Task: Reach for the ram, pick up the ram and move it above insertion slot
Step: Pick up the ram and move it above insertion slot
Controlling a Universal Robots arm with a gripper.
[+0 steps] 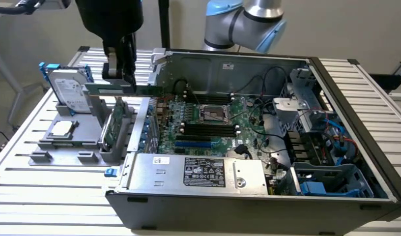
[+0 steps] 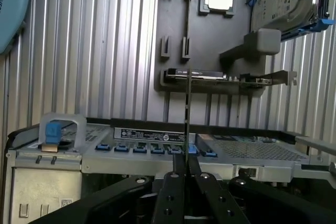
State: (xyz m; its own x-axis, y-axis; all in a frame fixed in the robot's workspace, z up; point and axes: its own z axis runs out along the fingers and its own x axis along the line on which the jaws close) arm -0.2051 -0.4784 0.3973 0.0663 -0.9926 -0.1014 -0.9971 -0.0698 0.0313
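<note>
The ram (image 1: 122, 89) is clamped in the closed tool (image 1: 119, 73) (edge-on (image 2: 188, 114) in wrist view), at 9 o'clock of the case (image 1: 253, 147).

Ram (image 2: 188, 108) edge-on between clamped fingers (image 2: 169, 192)

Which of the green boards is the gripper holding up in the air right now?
The long narrow ram stick, clamped flat in the gripper above the grey holder. The wider green card stands in that holder below it, untouched.
</note>
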